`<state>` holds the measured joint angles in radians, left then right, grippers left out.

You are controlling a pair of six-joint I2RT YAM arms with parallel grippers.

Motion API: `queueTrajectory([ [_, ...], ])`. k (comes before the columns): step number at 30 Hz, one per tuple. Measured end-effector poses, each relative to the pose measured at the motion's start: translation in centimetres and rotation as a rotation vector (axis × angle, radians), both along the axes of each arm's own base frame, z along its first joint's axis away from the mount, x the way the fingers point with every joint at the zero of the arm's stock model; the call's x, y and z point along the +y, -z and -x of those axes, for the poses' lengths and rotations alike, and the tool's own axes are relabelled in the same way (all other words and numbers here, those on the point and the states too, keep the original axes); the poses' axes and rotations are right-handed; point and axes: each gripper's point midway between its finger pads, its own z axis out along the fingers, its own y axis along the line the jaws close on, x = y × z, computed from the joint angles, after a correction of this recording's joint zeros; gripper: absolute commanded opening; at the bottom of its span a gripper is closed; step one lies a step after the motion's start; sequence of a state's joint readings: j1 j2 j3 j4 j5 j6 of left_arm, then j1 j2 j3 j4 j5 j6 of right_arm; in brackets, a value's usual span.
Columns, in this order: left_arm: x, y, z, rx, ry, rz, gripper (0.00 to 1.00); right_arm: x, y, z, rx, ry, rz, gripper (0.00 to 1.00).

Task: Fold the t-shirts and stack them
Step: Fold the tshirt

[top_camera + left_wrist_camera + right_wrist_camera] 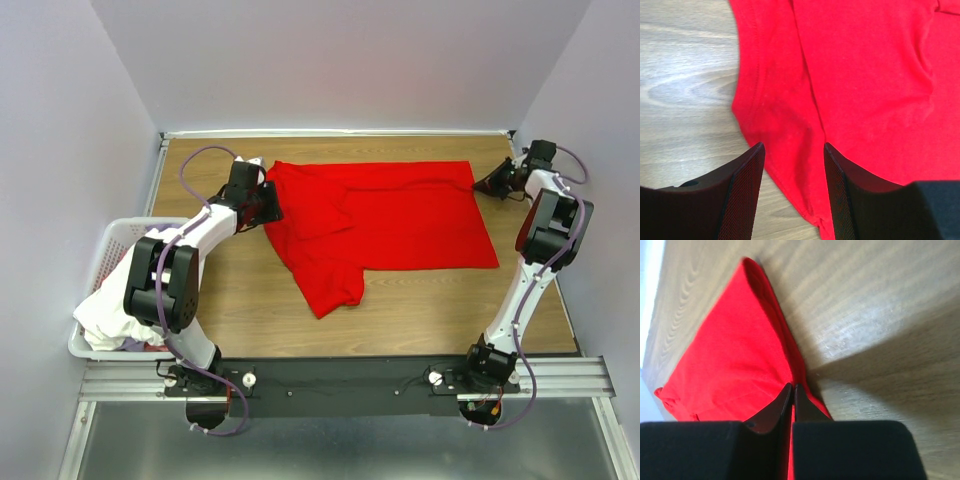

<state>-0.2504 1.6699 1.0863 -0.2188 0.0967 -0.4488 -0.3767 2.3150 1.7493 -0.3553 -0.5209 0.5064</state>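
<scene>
Pinching the far right corner of the red t-shirt [390, 215] in the right gripper [792, 386], jaws closed on cloth. Straddling its far left edge with the left gripper [794, 147], jaws wide, clamping nothing. Looks early: spread flat on the tabletop [430, 310], one flap turned over, no stack yet. Leaves the white t-shirts [105, 312] heaped in the basket [108, 238] at near left.

Overhead view, close wrist views, sharing t-shirt [390, 215]
</scene>
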Motion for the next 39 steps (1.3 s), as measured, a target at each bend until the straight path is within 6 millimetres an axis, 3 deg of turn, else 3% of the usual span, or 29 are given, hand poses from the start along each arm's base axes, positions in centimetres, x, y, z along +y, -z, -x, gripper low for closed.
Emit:
queueTrajectory([
  [9,0.5,-0.3,-0.3,-0.008,-0.002,-0.015,0.59,-1.0,-3.0,-1.6,-0.057,-0.013,0.045,0.11],
  [19,0.6,-0.4,-0.3,-0.007,-0.001,-0.021,0.59,-0.8,-1.8,-0.4,-0.015,-0.037,0.050,0.16],
  [25,0.6,-0.2,-0.1,0.005,0.001,-0.025,0.59,-0.7,-0.4,0.8,0.034,-0.049,0.070,0.40],
  [28,0.8,0.0,0.2,0.017,-0.001,-0.032,0.59,-0.2,0.2,2.4,0.080,-0.048,0.108,0.49],
  [31,0.9,0.3,0.5,0.034,-0.004,-0.038,0.59,1.2,-0.4,4.7,0.131,-0.049,0.173,0.53],
  [35,0.9,0.7,1.2,0.062,0.000,-0.049,0.59,5.2,-2.8,8.1,0.153,-0.086,0.305,0.57],
  [39,0.1,1.4,2.4,0.098,0.023,-0.072,0.59,9.0,-3.5,10.7,0.163,-0.146,0.381,0.60],
])
